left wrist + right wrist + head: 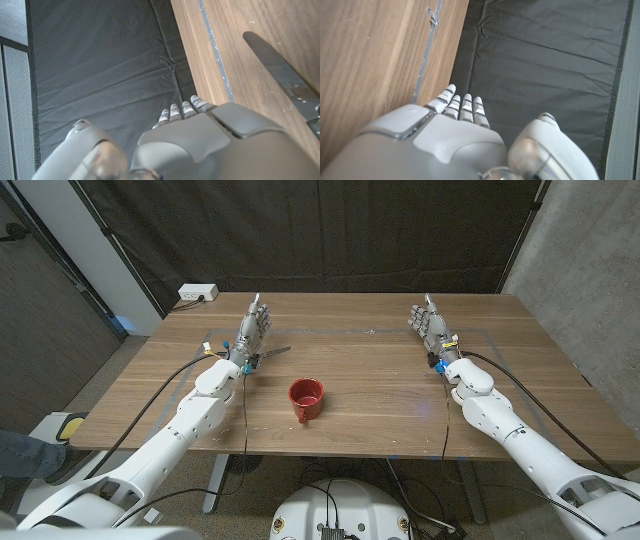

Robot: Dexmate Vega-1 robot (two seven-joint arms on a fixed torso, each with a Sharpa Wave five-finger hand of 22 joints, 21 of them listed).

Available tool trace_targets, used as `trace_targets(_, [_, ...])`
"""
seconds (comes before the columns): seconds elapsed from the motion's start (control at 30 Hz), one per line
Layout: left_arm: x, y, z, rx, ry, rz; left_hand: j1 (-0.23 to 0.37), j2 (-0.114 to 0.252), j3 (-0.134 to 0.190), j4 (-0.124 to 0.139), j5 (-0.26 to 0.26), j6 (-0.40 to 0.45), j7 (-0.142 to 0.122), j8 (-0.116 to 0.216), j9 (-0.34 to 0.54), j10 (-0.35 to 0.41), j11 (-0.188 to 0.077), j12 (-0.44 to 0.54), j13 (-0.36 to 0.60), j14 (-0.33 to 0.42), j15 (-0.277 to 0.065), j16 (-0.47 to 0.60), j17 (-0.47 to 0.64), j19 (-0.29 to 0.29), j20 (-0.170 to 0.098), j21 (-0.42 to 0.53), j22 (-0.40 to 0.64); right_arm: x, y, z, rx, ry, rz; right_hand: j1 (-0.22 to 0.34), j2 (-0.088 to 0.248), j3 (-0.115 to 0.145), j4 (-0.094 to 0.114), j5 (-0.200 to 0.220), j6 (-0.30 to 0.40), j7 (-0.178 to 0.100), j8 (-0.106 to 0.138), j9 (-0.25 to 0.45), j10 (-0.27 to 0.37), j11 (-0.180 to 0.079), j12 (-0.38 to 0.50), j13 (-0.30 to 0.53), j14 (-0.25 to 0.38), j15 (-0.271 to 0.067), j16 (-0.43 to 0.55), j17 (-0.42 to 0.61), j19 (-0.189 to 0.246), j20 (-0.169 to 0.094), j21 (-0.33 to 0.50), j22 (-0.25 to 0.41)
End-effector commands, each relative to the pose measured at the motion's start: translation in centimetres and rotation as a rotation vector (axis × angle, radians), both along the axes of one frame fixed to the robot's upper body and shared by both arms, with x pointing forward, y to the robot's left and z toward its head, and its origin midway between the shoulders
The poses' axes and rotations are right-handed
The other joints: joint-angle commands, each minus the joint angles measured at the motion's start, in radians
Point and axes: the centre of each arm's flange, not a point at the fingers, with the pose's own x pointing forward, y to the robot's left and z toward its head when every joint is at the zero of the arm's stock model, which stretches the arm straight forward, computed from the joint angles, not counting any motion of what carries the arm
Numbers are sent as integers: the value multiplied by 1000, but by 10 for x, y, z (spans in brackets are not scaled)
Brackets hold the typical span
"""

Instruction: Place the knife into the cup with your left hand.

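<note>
The left hand point(253, 330) stands over the far left part of the wooden table point(380, 395), fingers stretched out together toward the far edge and holding nothing. In the left wrist view the same hand point(210, 145) shows from behind, its fingertips point(184, 108) side by side above the dark curtain point(100, 75). The knife point(272, 352) lies flat on the table just beside this hand, on its inner side, near the wrist. Its long axis runs roughly left to right across the table, slightly slanted, with the blade tip pointing toward the table's middle and the handle end next to the hand. The left wrist view shows its grey blade point(277, 62) lying on the wood.

The red cup point(306, 399) stands upright, mouth up, nearer the robot than the knife and a little toward the centre, apart from both. Bare wood lies between knife and cup and all around the cup.

The right hand point(431, 325) is held on the far right side, well apart from cup and knife, fingers straight and close together, holding nothing; the right wrist view shows it point(445, 140) the same way. A white power strip point(197, 293) sits at the far left corner, beyond the left hand.
</note>
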Motion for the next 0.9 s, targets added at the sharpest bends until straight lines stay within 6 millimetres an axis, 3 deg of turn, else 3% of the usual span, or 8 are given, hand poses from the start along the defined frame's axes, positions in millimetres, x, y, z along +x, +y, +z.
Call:
trace_targets(0.03, [3,-8,4,0,0,-12,10,3,-3,6,8,6,4,9,1,5,1,9,5,8,1,8,2,-5,-22,6,4,5,10,-8,7,14,13,10,1,7,0,5,13,1,5,4,7,8,8,2,7,7,6,2,11,-13,4,5])
trace_targets(0.57, [-19,1,12,109,-56,139,45,21,0,-11,20,42,3,18,1,46,-1,19,5,45,-2,13,0,24,-17,11,3,-4,14,-11,2,3,-19,10,5,7,-1,5,15,-5,4,4,12,10,8,2,12,8,5,3,13,-9,1,5])
trace_targets(0.7, [-24,6,11,114,-76,173,101,25,2,-41,30,91,1,29,2,101,-4,30,5,104,-5,21,-1,96,-13,28,3,-7,14,-13,8,11,-32,11,6,7,-1,5,16,-7,3,4,12,10,8,2,13,10,5,3,13,-8,0,5])
trace_targets(0.9, [-30,12,9,128,-132,252,154,29,5,-68,38,151,-5,41,3,156,-22,38,5,164,-20,27,-1,139,-18,31,3,-10,12,-15,16,6,-42,13,11,9,-2,5,21,-8,4,4,18,10,9,2,18,11,6,3,16,-5,-1,5])
